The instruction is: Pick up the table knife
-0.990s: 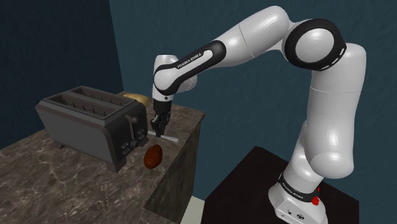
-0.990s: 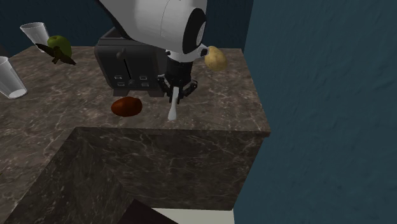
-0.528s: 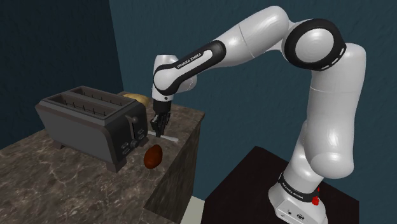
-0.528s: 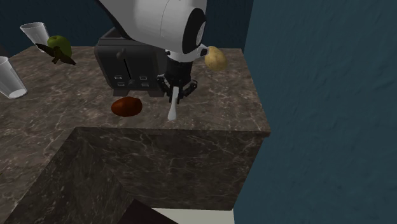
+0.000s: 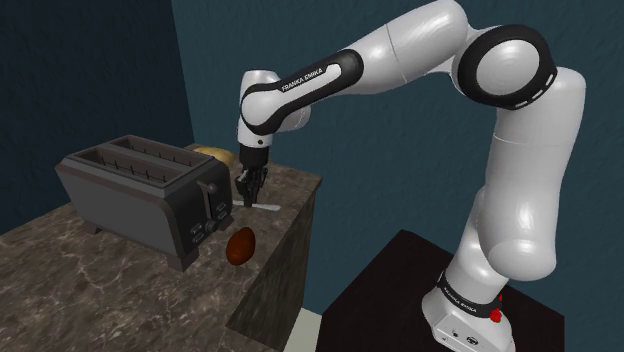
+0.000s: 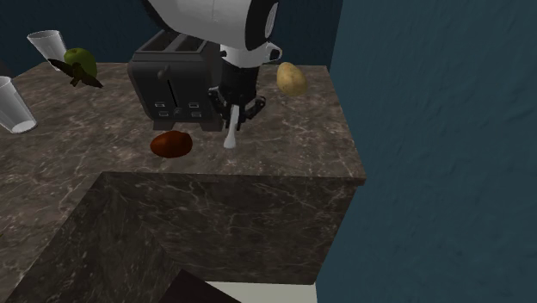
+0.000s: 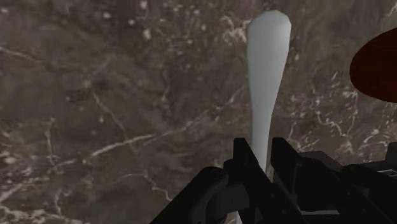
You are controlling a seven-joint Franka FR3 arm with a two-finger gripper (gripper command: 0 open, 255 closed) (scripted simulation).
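table knife (image 7: 267,76): pale grey, pinched near its middle between the jaws, both ends extending out past them.
gripper (image 7: 262,153): clamped tight on table knife.
counter (image 7: 114,95): dark marble, beneath the jaws.

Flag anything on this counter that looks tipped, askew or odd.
Two clear glasses at the second exterior view's far left lean rather than stand upright. The white knife juts from the shut pincer, gripped near its middle.

Toaster (image 6: 168,82) sits on counter (image 6: 310,155). In the second exterior view: table knife (image 6: 231,136) before toaster, clasped in gripper (image 6: 233,119); oval lump (image 6: 171,144) left of knife; potato (image 6: 291,78) behind, right.
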